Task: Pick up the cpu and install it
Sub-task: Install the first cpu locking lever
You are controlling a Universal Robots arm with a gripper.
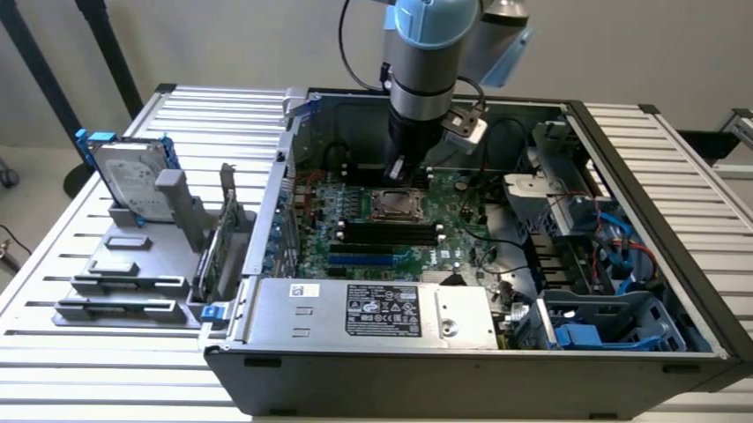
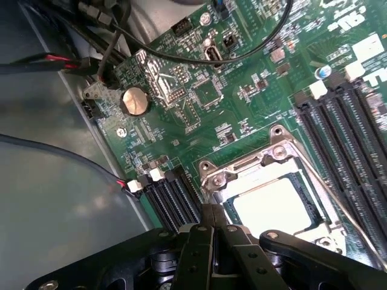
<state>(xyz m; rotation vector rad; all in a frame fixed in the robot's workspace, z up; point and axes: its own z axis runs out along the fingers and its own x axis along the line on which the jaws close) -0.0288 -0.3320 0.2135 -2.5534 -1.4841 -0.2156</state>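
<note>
Over the motherboard socket (image 2: 272,199), closed gripper (image 2: 213,225), cpu (image 2: 272,208) seated

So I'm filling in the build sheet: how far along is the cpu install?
Done, by the look of it: the small square silver-topped cpu lies inside the metal-framed motherboard socket, not in the pincer. In hand: the black pincer is shut, holds nothing and hangs at the socket's edge inside the open grey computer case. Left: the frames do not show whether the socket is latched.
</note>
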